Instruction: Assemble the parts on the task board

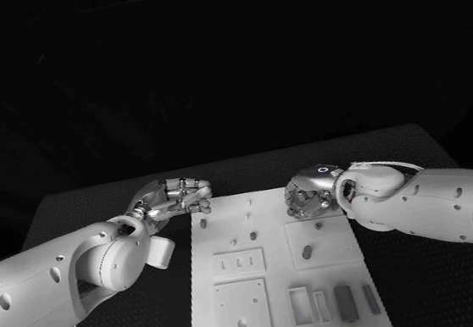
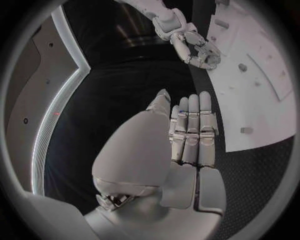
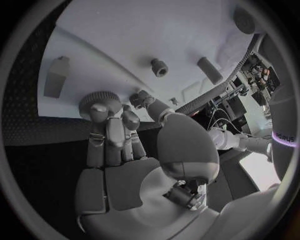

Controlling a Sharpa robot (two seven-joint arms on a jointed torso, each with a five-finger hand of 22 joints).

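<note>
Black textured table (image 1: 95,205) stretches under a dark room, with a white task board (image 1: 278,294) lying lengthwise in its middle. On the left, the robot's left hand (image 1: 175,198) hovers just off the board's far left corner, fingers partly bent and close together, holding nothing. Small grey parts (image 1: 355,300) lie along the board's near edge, and a few short pegs (image 1: 253,234) stand further up it. On the right, the right hand (image 1: 312,196) reaches over the board's far right edge, fingertips (image 3: 100,111) resting on a round knurled part (image 3: 99,101); whether it actually grips that piece cannot be told.
</note>
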